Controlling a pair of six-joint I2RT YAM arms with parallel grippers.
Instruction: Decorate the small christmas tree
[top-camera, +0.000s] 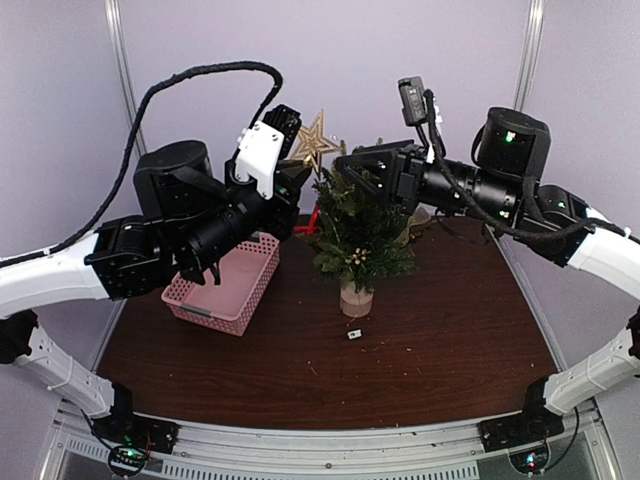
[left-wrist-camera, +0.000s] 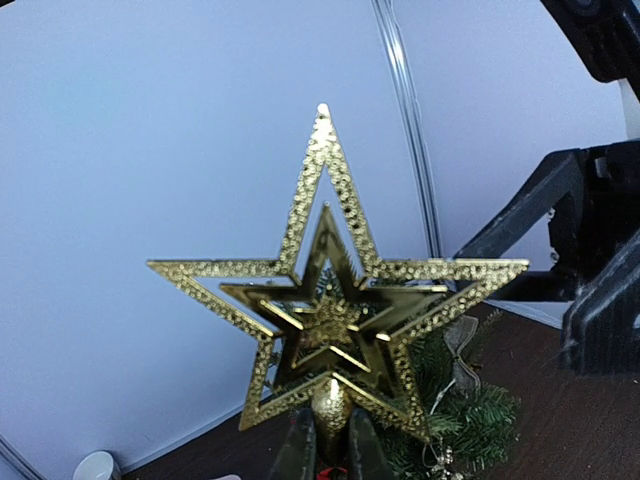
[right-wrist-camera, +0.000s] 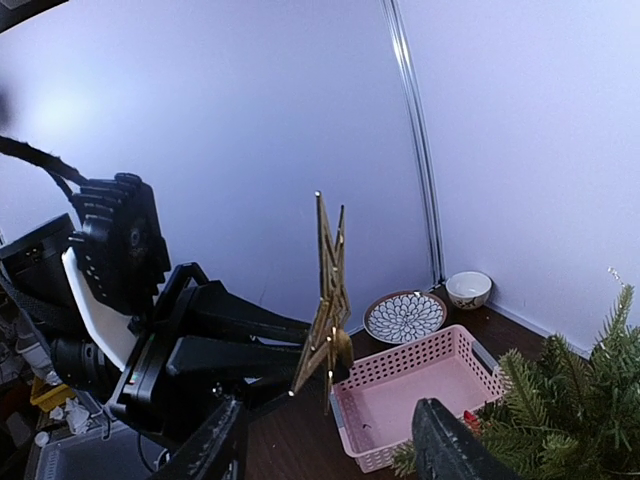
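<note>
Left wrist: gold star (left-wrist-camera: 328, 322) hides the small christmas tree (left-wrist-camera: 470, 420) top.

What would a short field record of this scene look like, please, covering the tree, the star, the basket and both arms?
tree: small christmas tree, standing upright, no topper on it yet
star: gold star, upright in the air beside the treetop
left gripper: fingers shut on the star's stem
right gripper: fingers open, holding nothing, near the treetop
basket: pink basket, left of the tree
far corner: patterned plate, small bowl
</note>
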